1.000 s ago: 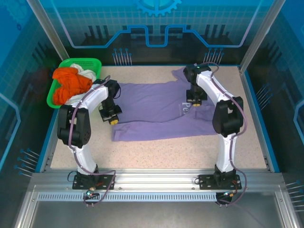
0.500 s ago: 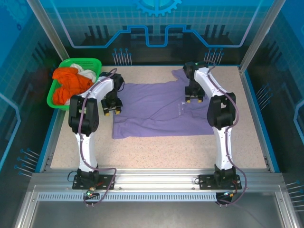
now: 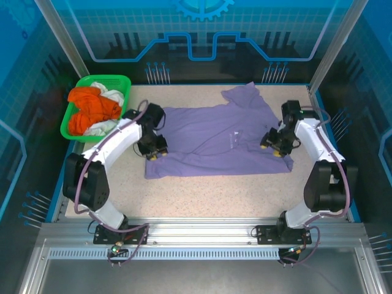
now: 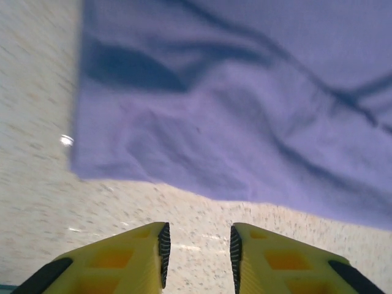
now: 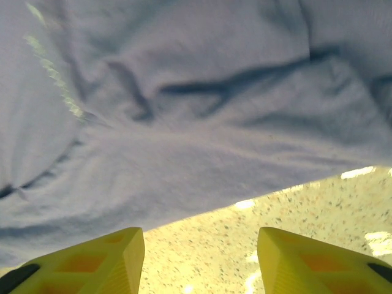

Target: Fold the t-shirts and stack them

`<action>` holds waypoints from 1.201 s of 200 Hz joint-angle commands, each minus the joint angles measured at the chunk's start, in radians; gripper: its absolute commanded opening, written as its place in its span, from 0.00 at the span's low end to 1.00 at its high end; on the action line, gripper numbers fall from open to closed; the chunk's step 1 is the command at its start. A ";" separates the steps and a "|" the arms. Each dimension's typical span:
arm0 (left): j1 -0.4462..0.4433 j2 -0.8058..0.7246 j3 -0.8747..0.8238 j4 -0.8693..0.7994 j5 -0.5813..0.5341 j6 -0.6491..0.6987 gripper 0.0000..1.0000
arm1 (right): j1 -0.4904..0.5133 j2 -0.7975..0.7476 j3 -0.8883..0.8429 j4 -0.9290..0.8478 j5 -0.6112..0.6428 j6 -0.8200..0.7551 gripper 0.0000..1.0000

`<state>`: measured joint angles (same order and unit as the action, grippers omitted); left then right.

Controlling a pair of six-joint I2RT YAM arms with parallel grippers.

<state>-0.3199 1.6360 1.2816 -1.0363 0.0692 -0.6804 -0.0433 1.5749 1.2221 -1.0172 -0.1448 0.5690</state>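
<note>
The purple t-shirt (image 3: 208, 144) lies spread out on the bench (image 3: 214, 193). The left fingers (image 4: 144, 260) are a little apart by its left edge, the right fingers (image 5: 101, 260) wider apart by its right edge, and both hold nothing. An orange t-shirt (image 3: 92, 110) sits in the green basket (image 3: 104, 78).

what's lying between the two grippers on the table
The lavender t-shirt lies spread out across the stretch from the left gripper to the right gripper, as the top external view shows.

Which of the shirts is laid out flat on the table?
The lavender-purple t-shirt, spread across the table; the orange t-shirt and white t-shirt lie crumpled in the green basket.
</note>
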 commanded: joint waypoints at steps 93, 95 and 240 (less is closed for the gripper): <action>0.019 0.160 -0.273 0.093 -0.316 -0.059 0.35 | -0.180 0.226 -0.124 0.132 0.045 0.035 0.58; 0.021 0.161 -0.271 0.088 -0.319 -0.061 0.35 | -0.183 0.228 -0.123 0.133 0.045 0.036 0.59; 0.071 0.010 -0.061 -0.030 -0.180 -0.067 0.51 | -0.032 -0.050 -0.177 0.156 -0.067 0.066 0.62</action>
<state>-0.2531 1.6619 1.2015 -1.0847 -0.2066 -0.7620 -0.1783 1.4830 1.0428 -0.8509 -0.1520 0.6327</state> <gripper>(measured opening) 0.607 0.635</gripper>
